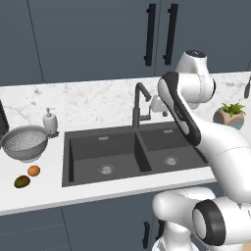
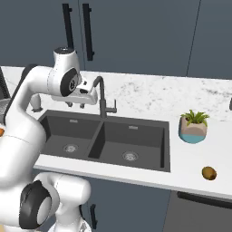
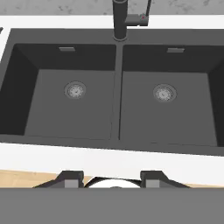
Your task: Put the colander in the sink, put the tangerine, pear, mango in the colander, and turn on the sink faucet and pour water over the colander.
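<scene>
I see the pincer (image 3: 113, 177) with its fingertips (image 3: 70, 178) parted, a clear gap between them, nothing held and nothing touched. It hangs above the sink (image 3: 117, 131), looking down over the divider between the two basins; the sink faucet (image 3: 120, 19) stands at the far rim. In the left base view the colander (image 1: 24, 143) sits on the counter (image 1: 34, 188) left of the sink, beside a white soap dispenser (image 1: 49, 122). The tangerine (image 1: 33, 170) and the mango (image 1: 21, 182) lie on the counter in front of the colander, close together.
</scene>
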